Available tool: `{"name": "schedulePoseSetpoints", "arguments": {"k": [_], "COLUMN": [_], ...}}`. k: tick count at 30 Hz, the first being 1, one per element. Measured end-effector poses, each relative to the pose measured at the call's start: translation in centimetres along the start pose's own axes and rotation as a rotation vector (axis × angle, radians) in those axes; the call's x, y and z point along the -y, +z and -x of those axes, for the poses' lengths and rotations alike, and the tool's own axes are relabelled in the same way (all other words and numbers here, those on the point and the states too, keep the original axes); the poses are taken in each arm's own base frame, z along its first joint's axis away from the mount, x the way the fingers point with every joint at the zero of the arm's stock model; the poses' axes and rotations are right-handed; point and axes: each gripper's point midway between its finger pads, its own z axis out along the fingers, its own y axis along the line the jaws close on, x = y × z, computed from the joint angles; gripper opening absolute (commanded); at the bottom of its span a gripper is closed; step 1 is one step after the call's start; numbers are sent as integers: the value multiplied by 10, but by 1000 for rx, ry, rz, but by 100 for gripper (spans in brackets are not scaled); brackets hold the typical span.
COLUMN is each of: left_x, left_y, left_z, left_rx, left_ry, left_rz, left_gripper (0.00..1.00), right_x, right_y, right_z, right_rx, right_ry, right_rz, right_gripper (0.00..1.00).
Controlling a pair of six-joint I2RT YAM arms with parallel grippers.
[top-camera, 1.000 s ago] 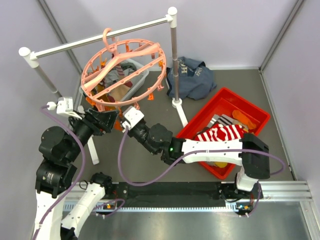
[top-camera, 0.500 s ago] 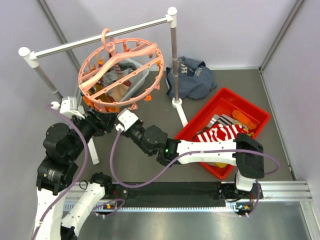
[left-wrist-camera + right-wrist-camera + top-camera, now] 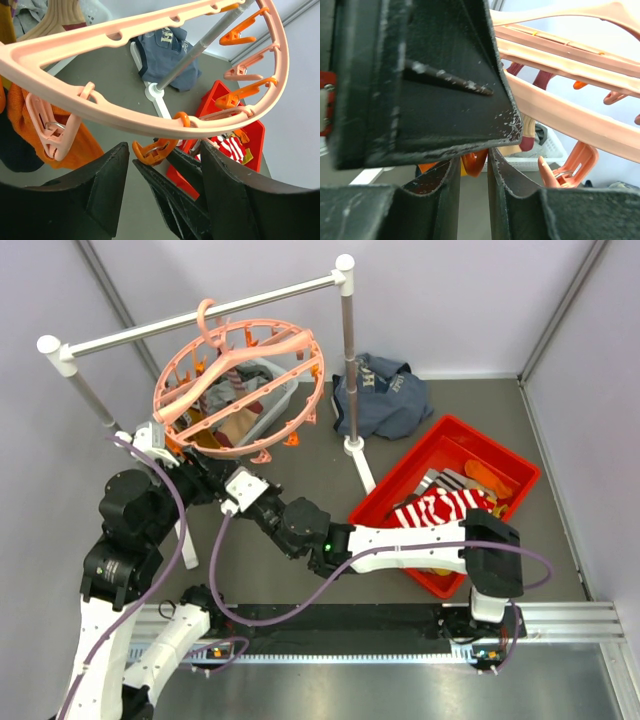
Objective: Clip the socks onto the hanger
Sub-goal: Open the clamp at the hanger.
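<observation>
The salmon-pink ring hanger [image 3: 238, 388] hangs by its hook from the rail. My right gripper [image 3: 218, 483] reaches left under its near rim and is shut on an orange clip peg [image 3: 475, 161]; the peg also shows in the left wrist view [image 3: 154, 151]. My left gripper [image 3: 197, 468] is open, and its fingers [image 3: 100, 192] straddle the right gripper's fingers and the peg. An orange sock [image 3: 75, 137] hangs clipped at the rim on the left. A red-and-white striped sock [image 3: 440, 508] and an orange sock [image 3: 487, 477] lie in the red bin [image 3: 505, 455].
The white-and-grey rail stand [image 3: 345, 350] carries the hanger; its right post foot stands beside the bin. A navy garment [image 3: 385, 390] lies behind that post. A white basket [image 3: 275, 385] of clothes sits under the hanger's far side.
The hanger has swung to the left. Both grippers are still at its near-left rim, and the right gripper's fingers now sit between the left gripper's open fingers.
</observation>
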Motion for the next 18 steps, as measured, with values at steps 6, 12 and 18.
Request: {"name": "schedulePoseSetpoints", "arguments": {"k": [6,12,18], "left_x": [-2,-7,-11], "left_y": [1,2,5], "left_z": [3,4,4], "left_rx": [14,22,24], "left_ry": [0,-1,-1], "left_rz": [15,39,57], "left_gripper": [59,48,31], "right_x": [-4,-4,0], "right_y": [2,3,2], "right_z": [-2,-2,-3], "right_rx": [-1,3,-5], "right_ry": [-49,-92,-112], "right_rz": [-23,-50,-70], "right_gripper": [0,0,7]}}
